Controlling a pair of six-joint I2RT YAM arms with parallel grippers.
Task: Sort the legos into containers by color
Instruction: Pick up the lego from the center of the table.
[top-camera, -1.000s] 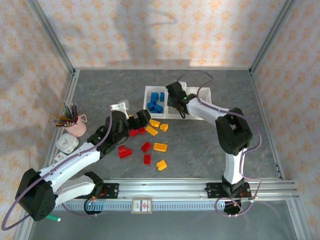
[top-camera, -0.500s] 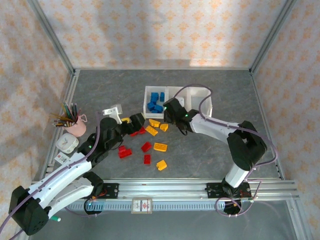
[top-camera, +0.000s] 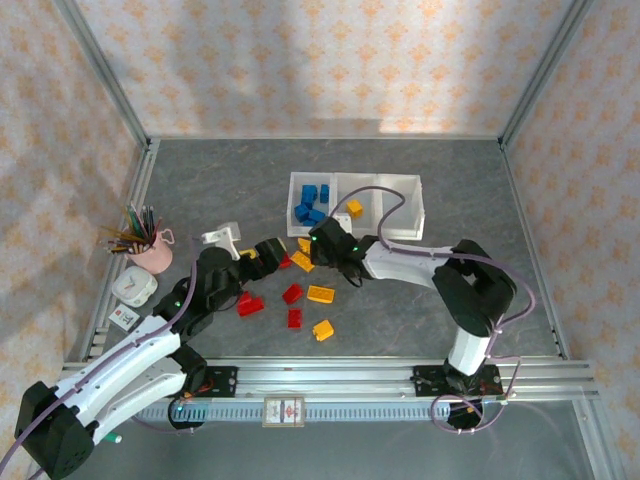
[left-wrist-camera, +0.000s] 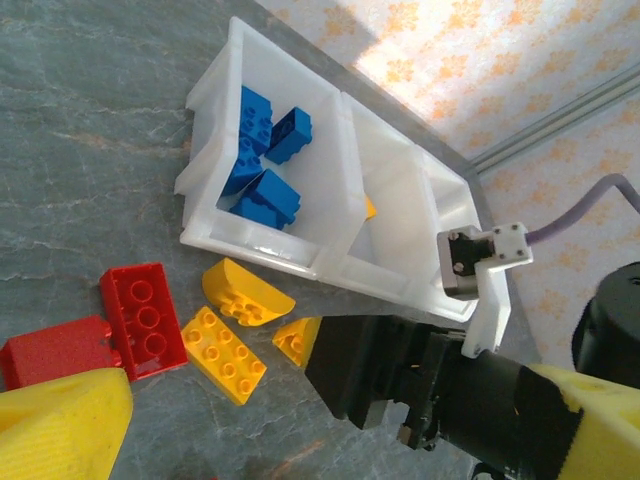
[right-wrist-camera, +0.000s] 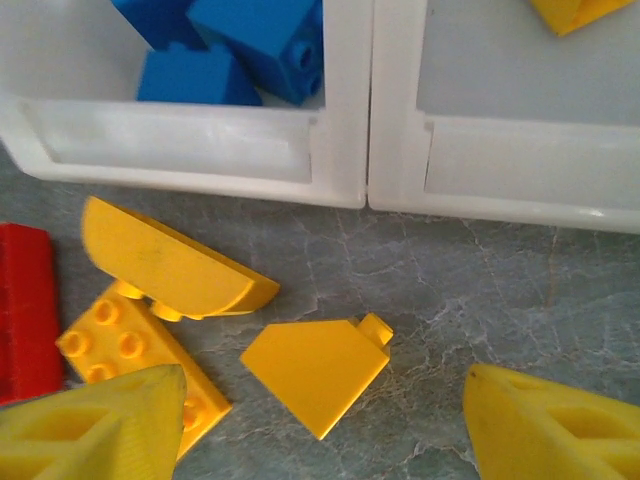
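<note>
Just in front of the containers (right-wrist-camera: 365, 110), straddling a yellow lego (right-wrist-camera: 315, 370) with right gripper (right-wrist-camera: 325, 425) spread wide, gripping nothing.

Overhead rear view, plus two close wrist views (all sharing the containers (right-wrist-camera: 345, 100))

In the right wrist view, a red brick (right-wrist-camera: 22, 310) is being cut off by the left edge, the blue bricks (right-wrist-camera: 240, 40) and a yellow brick (right-wrist-camera: 575, 12) by the top edge, and both right fingers (right-wrist-camera: 100, 420) by the bottom edge. In the left wrist view, another red brick (left-wrist-camera: 55, 345) is being partly hidden by a left finger (left-wrist-camera: 60, 420), and the far bin (left-wrist-camera: 450, 195) by the right arm (left-wrist-camera: 480, 400).
</note>
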